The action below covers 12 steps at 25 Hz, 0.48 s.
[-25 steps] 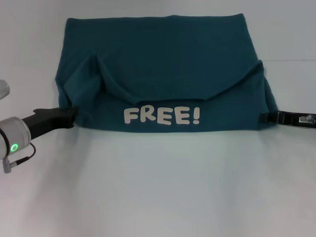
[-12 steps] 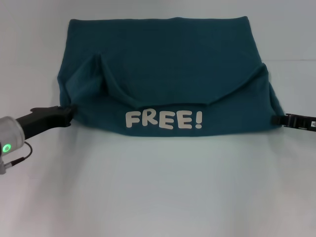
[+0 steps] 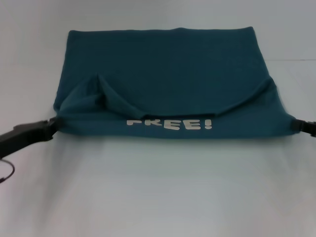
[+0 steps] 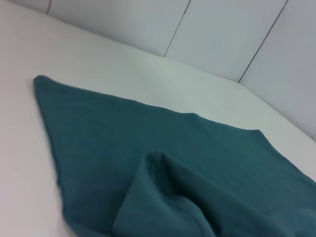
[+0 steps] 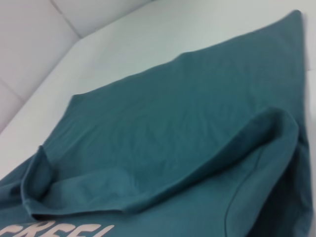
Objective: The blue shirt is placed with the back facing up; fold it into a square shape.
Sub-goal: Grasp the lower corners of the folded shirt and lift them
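- The white table fills the lower half of the head view, bare cloth-free surface running up to the near edge of the shirt
- The left gripper comes in from the lower left edge of the frame, its black tip touching the near left corner of the blue shirt; the corner looks pinched in it, though whether the fingers are clenched cannot be told for sure
- The right gripper shows only as a small black tip at the right edge of the frame, right at the near right corner of the shirt; its fingers are too small and cut off to tell if they are clamped or released
- The shirt lies across the middle and upper part of the head view, spread wide, with its near edge stretched in a fairly straight line between the two grippers
- White lettering sits along that near edge at centre frame, only partly showing, squashed flat by the angle
- Just behind the lettering a folded-over flap runs across the shirt, with a raised pucker at left of centre and a sleeve fold at the right
- The far edge of the shirt lies flat near the top of the frame
- In the left wrist view the shirt spreads over the table with a raised fold near the lower edge, and pale wall panels stand along the top
- In the right wrist view the shirt fills most of the frame, lettering at the lower left corner
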Each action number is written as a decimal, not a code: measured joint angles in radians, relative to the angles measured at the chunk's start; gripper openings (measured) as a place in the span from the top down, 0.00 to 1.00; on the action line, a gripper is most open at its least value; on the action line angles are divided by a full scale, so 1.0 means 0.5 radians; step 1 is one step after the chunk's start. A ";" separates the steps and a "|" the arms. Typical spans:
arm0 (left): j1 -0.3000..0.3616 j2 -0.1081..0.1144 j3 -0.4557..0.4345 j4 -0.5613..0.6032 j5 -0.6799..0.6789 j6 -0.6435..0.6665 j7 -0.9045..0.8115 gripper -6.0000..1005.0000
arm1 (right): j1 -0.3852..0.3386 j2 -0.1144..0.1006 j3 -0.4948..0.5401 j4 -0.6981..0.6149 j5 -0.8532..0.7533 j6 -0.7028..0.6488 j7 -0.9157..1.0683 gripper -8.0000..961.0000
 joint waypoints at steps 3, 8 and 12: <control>0.048 -0.002 -0.077 0.012 0.004 0.129 -0.023 0.97 | -0.059 0.000 0.011 -0.077 0.000 -0.103 -0.025 0.95; 0.121 0.000 -0.242 0.039 0.009 0.391 -0.055 0.97 | -0.128 -0.007 0.037 -0.178 -0.006 -0.271 -0.077 0.95; 0.173 0.001 -0.301 0.064 0.014 0.531 -0.082 0.97 | -0.163 -0.029 0.047 -0.209 -0.015 -0.372 -0.080 0.95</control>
